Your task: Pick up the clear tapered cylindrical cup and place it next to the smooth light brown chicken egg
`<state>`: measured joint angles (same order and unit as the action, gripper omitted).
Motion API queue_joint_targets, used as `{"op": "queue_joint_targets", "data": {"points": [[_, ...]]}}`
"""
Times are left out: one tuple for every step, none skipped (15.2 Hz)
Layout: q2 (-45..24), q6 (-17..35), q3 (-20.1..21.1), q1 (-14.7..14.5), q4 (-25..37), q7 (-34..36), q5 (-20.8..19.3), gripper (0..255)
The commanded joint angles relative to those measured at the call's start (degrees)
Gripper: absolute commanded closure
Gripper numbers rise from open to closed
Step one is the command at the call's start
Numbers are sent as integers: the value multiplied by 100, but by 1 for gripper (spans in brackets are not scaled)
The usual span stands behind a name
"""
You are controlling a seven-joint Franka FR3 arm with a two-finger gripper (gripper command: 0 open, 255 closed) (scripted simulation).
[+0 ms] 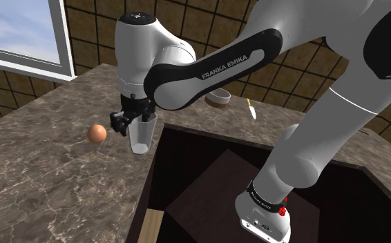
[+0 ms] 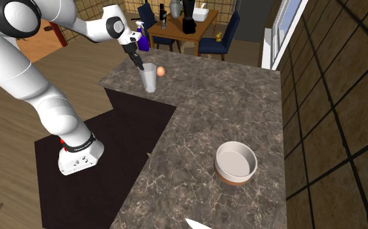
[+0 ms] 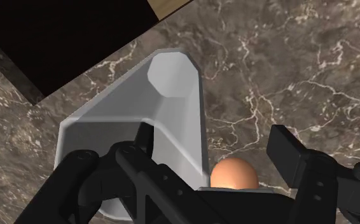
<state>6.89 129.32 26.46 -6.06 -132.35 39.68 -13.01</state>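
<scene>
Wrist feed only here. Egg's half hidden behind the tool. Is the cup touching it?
Observer: No. The shoulder view shows a strip of bare counter between the cup and the egg.
Operator: Cup upright or tipped?
Observer: Upright, wide end up, with the tool at its rim. Its base looks set down on the counter, though I can't be sure of contact.
Operator: Anything else on that counter?
Observer: A round bowl, well away from both, toward the counter's other end in the second exterior view.
</scene>
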Motion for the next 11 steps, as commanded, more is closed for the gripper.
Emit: {"op": "queue_joint_targets", "data": {"points": [[0,0,0,0,0,0,0,0],[0,0,0,0,0,0,0,0],[0,0,0,0,0,0,0,0],[119,-182,2,-28,82,-66,98,0],[229,-367,3,-54,172,-125,185,0],[330,-553,2,-80,270,-178,263,0],[404,-700,1,-100,353,-215,318,0],[404,-700,0,-101,353,-215,317,0],[404,-700,0,-101,352,-215,318,0],[404,-700,0,-101,352,-215,317,0],[404,-700,0,-101,353,-215,317,0]]}}
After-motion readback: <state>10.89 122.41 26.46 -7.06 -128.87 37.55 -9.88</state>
